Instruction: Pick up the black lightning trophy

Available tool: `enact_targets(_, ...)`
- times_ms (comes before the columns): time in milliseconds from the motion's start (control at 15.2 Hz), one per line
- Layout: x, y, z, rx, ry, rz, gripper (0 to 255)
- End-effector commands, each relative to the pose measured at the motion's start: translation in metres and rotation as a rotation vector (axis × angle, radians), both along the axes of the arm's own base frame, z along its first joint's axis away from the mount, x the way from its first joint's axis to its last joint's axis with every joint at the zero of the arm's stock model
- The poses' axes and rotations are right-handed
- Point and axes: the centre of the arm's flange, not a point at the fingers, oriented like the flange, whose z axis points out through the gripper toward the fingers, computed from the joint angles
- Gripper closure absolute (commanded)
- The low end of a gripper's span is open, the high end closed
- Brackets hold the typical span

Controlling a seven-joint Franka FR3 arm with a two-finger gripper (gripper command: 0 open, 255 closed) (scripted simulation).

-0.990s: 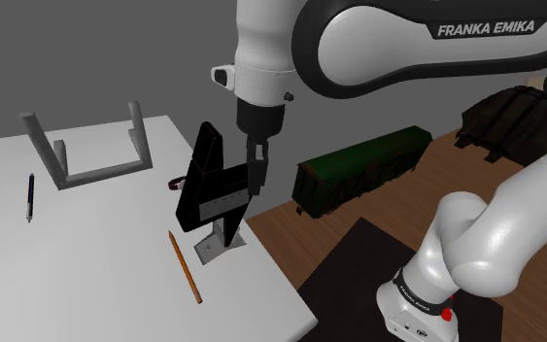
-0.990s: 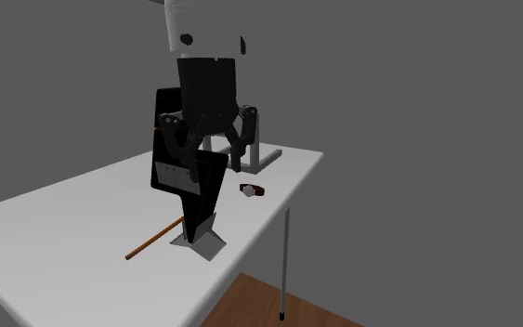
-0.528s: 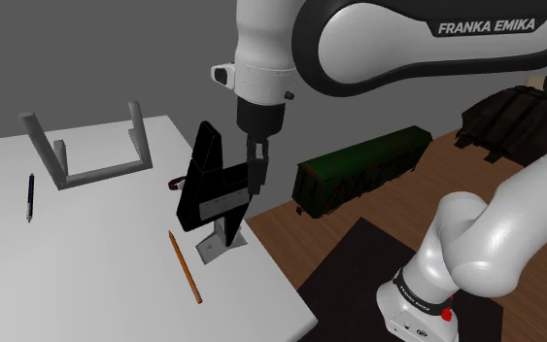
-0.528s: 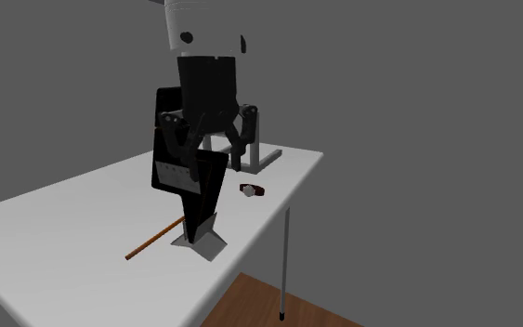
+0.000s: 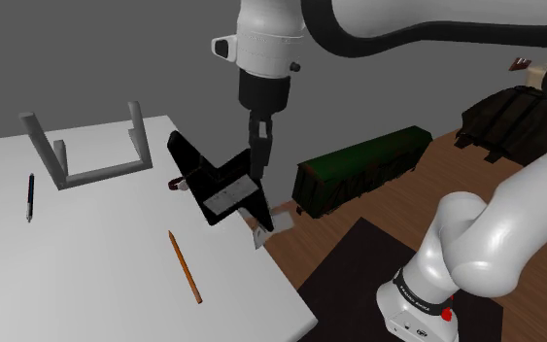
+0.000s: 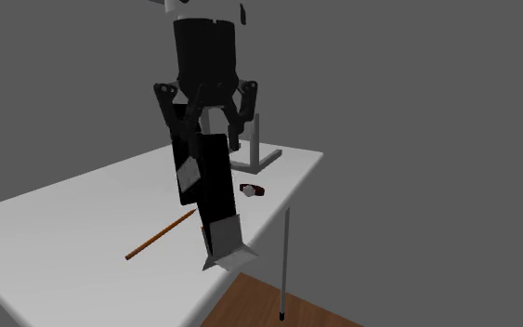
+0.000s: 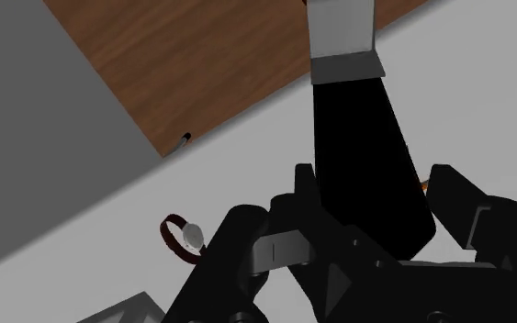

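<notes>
Fingers [image 5: 260, 146] of the all-black gripper [image 6: 214, 146] clasp the black lightning-bolt trophy [image 5: 218, 185], which hangs tilted over the white table's [image 5: 86, 262] edge, its grey base clear of the surface. The shoulder view takes in an orange pencil [image 5: 185, 265] and a blue pen [image 5: 30, 197]. The wrist view catches a dark-red-strapped wristwatch [image 7: 181, 235].

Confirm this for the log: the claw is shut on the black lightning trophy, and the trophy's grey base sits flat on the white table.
The claw is shut on the black lightning trophy, but its grey base does not sit on the white table: the trophy hangs tilted with the base in the air by the table's edge, as the shoulder view shows.
</notes>
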Motion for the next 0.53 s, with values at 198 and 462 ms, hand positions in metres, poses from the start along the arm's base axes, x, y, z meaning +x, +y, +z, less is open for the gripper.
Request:
enact_targets(198,0.001,0.001,0.027,0.000,-0.001,0.000,255)
enact_targets(462,0.001,0.001,0.039,0.000,-0.001,0.000,255)
